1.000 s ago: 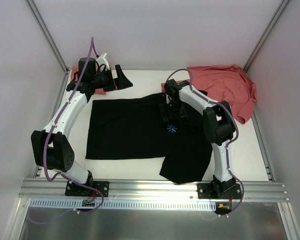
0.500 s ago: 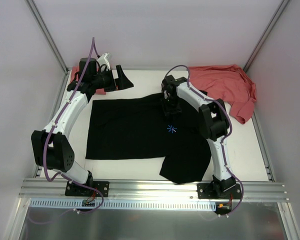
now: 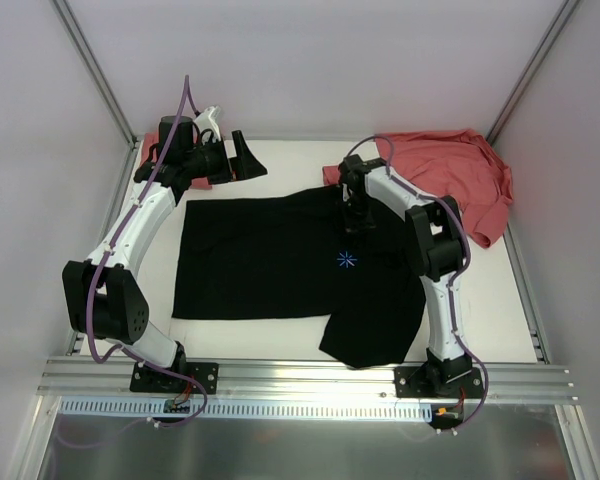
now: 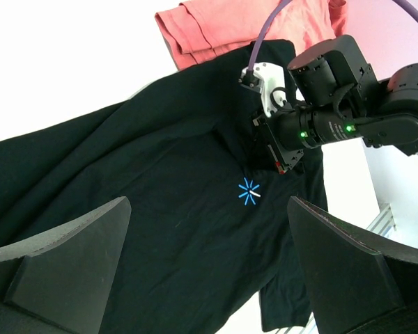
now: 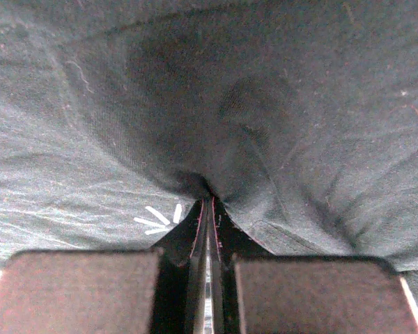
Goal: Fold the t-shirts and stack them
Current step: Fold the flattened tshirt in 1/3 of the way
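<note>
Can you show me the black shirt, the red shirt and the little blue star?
black t-shirt (image 3: 250, 260), top view, flat left half
salmon-red t-shirt (image 3: 450, 170), top view, crumpled middle
blue starburst mark (image 4: 249, 193), left wrist view, its centre

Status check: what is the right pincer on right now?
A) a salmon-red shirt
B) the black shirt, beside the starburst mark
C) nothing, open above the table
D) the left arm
B: in the right wrist view the right pincer is closed with the black shirt puckered into its tips, and the starburst mark lies just beside them.
</note>
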Tool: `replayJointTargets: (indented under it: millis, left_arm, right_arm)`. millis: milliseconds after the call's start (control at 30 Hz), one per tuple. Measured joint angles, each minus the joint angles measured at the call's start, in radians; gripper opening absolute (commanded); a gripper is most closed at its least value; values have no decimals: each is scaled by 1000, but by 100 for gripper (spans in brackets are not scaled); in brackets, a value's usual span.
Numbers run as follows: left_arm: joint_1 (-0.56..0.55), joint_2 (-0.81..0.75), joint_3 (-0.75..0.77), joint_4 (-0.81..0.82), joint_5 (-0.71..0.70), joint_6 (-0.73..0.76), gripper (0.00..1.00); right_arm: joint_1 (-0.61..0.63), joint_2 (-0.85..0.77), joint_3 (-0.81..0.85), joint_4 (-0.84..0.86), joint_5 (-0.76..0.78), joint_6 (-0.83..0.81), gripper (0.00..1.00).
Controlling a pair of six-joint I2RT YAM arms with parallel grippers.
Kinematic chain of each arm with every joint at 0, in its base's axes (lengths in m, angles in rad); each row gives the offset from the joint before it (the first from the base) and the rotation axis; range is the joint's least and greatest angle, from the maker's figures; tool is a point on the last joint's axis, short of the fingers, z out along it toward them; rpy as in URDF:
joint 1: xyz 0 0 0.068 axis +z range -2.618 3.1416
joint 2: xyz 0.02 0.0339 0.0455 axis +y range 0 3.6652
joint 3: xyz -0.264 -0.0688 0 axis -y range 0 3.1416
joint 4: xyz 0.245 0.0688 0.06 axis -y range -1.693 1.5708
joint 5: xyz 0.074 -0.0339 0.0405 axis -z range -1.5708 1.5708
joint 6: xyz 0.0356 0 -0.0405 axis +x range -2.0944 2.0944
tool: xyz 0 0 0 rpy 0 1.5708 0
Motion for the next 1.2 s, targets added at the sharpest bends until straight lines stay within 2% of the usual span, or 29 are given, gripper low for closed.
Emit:
replayJointTargets:
  millis: [267,733,767,800,833,933,1000,1200]
  left_arm:
    - [0,2,0,0,0,0,99]
    - [0,22,1,1,0,-6,99]
    - [0,24,3,1,0,-8,99]
    - [0,28,8,2,0,-9,99]
    - [0,32,12,1,0,-10,99]
    - [-5,38,16,0,0,-10,99]
    - [-6,39,16,-7,-1,1,99]
    - [-6,26,-6,-67,-48,77,99]
  right_arm:
    - [-3,-81,-82,-6,7,-5,1]
    - [-4,-223,-118,-72,6,-16,1]
    - [-4,-228,-126,-74,6,-18,8]
    - [-4,-232,-135,-79,6,-19,23]
    - [-4,-234,-142,-81,5,-27,54]
    - [-4,-240,-166,-87,8,-19,96]
    - [-4,-246,-177,-89,18,-21,99]
    - [-16,-328,-197,-80,71,-22,99]
